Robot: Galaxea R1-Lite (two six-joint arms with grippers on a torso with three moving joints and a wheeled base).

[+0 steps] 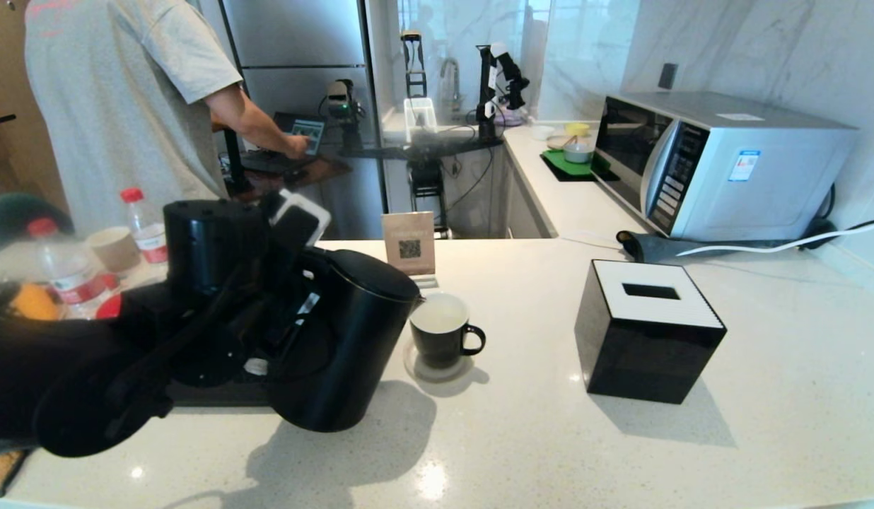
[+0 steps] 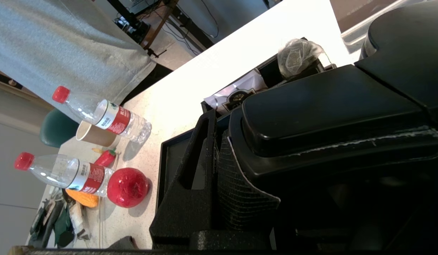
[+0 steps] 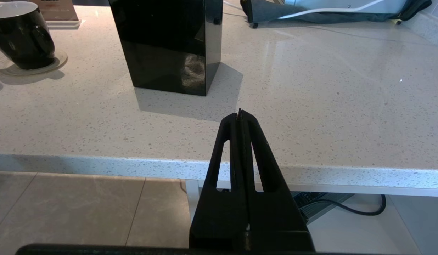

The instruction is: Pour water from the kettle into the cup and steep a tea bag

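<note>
Kettle [image 1: 345, 339], clenched at its handle by the left gripper [image 2: 219, 170], tips its spout over the cup [image 1: 443, 332] at three o'clock (pouring, I judge); right gripper [image 3: 240, 115] rests closed, empty.

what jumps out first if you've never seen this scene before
The tilted black kettle, held by the left pincer at its handle, spout over the black cup mid-counter. The cup sits on a coaster, pale liquid inside. To its right stands a black tissue box; the right pincer is shut, off the counter's front edge.
</note>
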